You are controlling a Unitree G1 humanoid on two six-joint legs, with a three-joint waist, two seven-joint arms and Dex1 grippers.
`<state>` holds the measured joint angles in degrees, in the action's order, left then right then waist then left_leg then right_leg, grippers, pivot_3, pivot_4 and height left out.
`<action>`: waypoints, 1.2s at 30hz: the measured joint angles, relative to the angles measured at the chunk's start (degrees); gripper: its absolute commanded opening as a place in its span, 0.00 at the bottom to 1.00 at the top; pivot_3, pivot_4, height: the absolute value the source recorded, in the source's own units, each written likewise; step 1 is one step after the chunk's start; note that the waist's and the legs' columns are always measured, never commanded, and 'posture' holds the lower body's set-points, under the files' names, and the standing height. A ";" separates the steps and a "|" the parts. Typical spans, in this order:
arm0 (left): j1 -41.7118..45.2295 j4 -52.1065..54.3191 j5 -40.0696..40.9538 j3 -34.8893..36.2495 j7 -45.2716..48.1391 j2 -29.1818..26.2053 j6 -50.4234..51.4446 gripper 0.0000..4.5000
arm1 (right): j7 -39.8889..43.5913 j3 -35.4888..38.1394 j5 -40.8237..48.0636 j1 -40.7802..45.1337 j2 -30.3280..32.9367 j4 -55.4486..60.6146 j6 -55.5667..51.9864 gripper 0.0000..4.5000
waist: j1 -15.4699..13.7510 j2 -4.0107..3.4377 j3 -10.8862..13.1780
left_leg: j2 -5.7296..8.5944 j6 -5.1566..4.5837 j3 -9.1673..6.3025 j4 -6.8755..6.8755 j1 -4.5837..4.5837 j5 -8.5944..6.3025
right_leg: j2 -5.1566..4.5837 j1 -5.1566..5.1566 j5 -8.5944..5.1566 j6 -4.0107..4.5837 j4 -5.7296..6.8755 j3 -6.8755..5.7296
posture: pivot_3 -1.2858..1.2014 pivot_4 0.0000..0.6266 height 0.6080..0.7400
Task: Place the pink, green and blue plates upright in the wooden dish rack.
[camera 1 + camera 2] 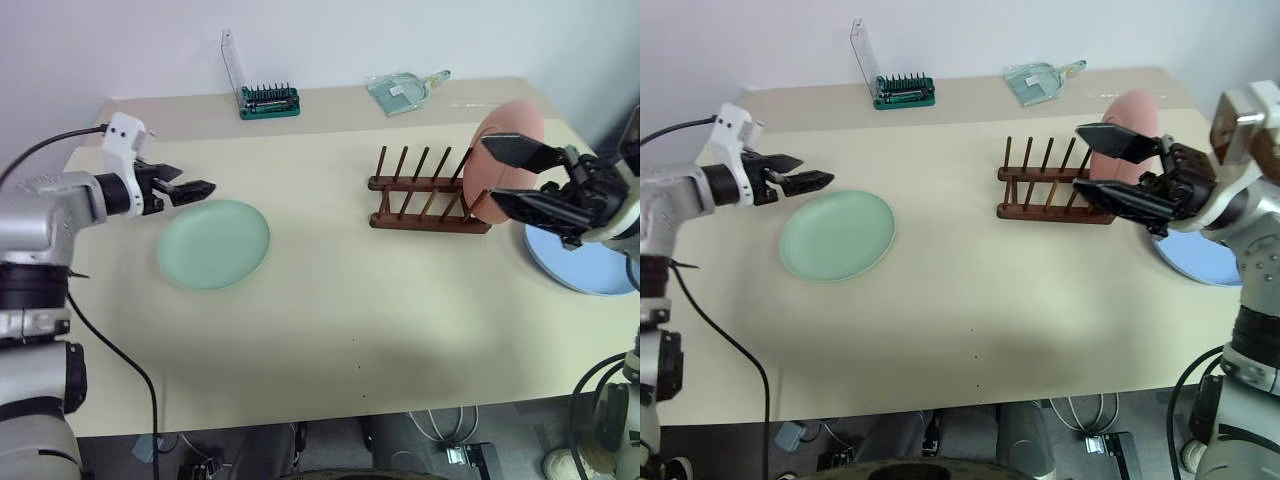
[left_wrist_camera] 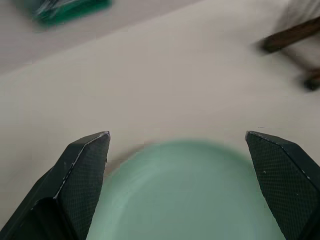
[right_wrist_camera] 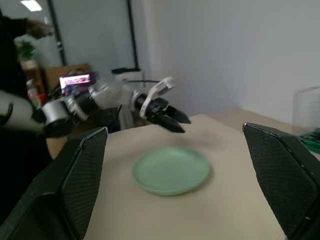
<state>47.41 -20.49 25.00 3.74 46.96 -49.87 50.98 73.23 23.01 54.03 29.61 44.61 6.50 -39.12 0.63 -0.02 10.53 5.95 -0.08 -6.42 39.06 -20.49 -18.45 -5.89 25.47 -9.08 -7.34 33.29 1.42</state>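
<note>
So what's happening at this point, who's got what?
Nothing is held. The pink plate already stands upright at the right end of the wooden dish rack. The right gripper is open beside it. The left gripper is open above the green plate's edge. The blue plate lies flat on the table.

blue plate (image 1: 585,268) perhaps half hidden

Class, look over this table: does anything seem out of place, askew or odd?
Nothing stands out. The pink plate stands upright at one end of the wooden dish rack; the green plate and blue plate lie flat on the table.
</note>
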 measured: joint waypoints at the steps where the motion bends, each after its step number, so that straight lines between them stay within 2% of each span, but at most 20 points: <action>1: 2.38 -2.67 -0.12 0.51 -1.84 -0.15 3.62 1.00 | 0.37 -1.37 -0.83 0.00 -0.63 0.21 1.20 0.98 | -0.06 0.01 0.00 | 0.00 0.05 -0.01 0.00 0.01 0.03 | 0.00 -0.01 0.00 -0.01 0.00 0.00 | 0.52 0.24 1.00; 6: 4.89 -9.70 -4.47 -0.24 -5.77 -3.91 9.01 1.00 | 1.34 -5.05 -3.30 -0.15 -2.06 -1.18 4.93 0.98 | 0.30 0.02 0.00 | 0.00 0.28 0.04 -0.08 0.01 0.13 | -0.01 0.07 -0.01 -0.01 0.00 0.01 | 0.52 0.24 1.00; 12: 7.32 -13.50 -5.48 -1.36 -5.46 -3.18 19.02 1.00 | 1.91 -7.72 -5.02 0.77 -3.20 -3.89 7.04 0.98 | -0.15 0.08 0.03 | 0.01 0.27 -0.02 -0.01 -0.05 0.13 | -0.01 0.05 0.00 0.00 0.02 -0.02 | 0.52 0.24 1.00; 15: 8.56 -12.26 -5.64 -5.93 -1.70 -4.00 21.38 1.00 | 1.91 -8.40 -5.54 1.67 -3.22 -4.60 7.33 0.98 | 0.05 0.08 0.03 | 0.01 0.29 -0.01 -0.03 -0.04 0.14 | -0.01 0.06 -0.01 0.00 0.02 -0.01 | 0.52 0.24 1.00; 19: 8.63 -12.55 -6.02 -16.05 6.26 -7.74 26.30 1.00 | 1.53 -8.38 -5.55 1.37 -3.29 -4.59 7.59 0.98 | 0.60 0.08 0.03 | 0.00 0.28 0.05 -0.11 -0.03 0.13 | 0.00 0.13 -0.01 0.00 0.08 0.00 | 0.52 0.24 1.00; 24: 9.10 -17.40 -7.95 -21.18 10.38 -7.32 26.05 1.00 | 0.77 -8.34 -5.54 -0.50 -3.65 -4.33 7.59 0.98 | 0.22 0.08 0.03 | 0.01 0.27 0.04 -0.05 -0.04 0.12 | 0.00 0.12 -0.01 0.01 0.08 0.00 | 0.52 0.24 1.00; 31: 12.50 -26.52 -10.33 -20.68 10.13 -1.69 25.89 1.00 | -0.98 -8.01 -5.47 -1.62 -3.67 -2.61 7.60 0.98 | -0.08 0.06 0.02 | 0.03 0.27 0.02 -0.01 0.00 0.13 | -0.01 0.05 -0.01 0.00 0.08 0.00 | 0.52 0.24 1.00; 34: 13.37 -28.50 -11.31 -18.99 8.71 0.37 25.63 0.80 | -1.28 -7.89 -5.48 -2.07 -3.53 -1.82 7.63 1.00 | -0.09 -0.06 -0.06 | 0.04 0.21 0.02 -0.01 0.09 0.09 | -0.02 -0.03 -0.02 0.00 0.09 0.00 | 0.52 0.24 1.00; 36: 13.47 -29.24 -11.98 -17.56 7.33 1.65 24.96 0.60 | -1.41 -7.84 -5.49 -2.41 -3.49 -1.68 7.63 1.00 | -0.21 -0.08 -0.07 | 0.05 0.12 0.01 0.01 0.09 0.05 | -0.04 -0.04 -0.01 0.00 0.12 -0.01 | 0.52 0.24 1.00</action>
<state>60.88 -49.72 13.02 -13.82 54.29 -48.22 75.95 71.82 15.17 48.55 27.20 41.12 4.82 -31.50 0.42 -0.10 10.46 6.00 0.05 -6.41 39.07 -20.40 -18.40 -5.93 25.43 -9.09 -7.34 33.41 1.42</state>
